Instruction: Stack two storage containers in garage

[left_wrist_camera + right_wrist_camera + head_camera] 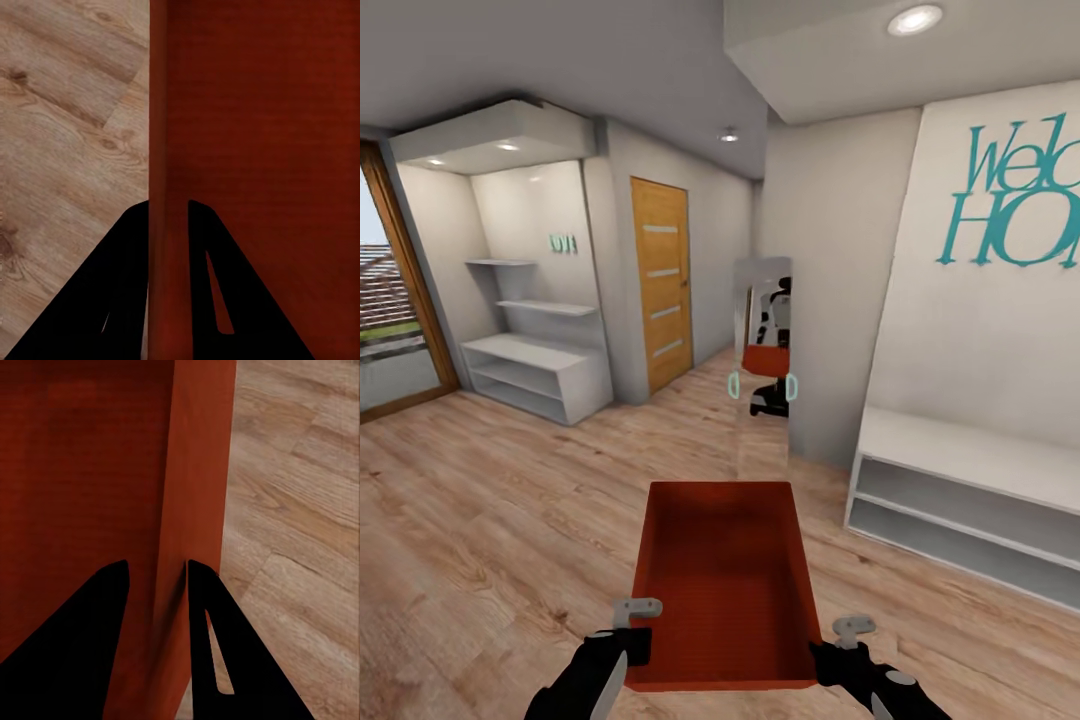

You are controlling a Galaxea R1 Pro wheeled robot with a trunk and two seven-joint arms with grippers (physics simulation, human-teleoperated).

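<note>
Head: orange box [725, 580] is held between left gripper [628, 640] and right gripper [838, 650], arms cut off | Left wrist: box wall [169, 150] is clamped between fingers [124, 285] | Right wrist: opposite wall [191, 510] is clamped likewise, fingertips visible.

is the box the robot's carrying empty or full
Empty. The head view looks straight into the box and shows only its bare red bottom and walls, nothing inside.
</note>
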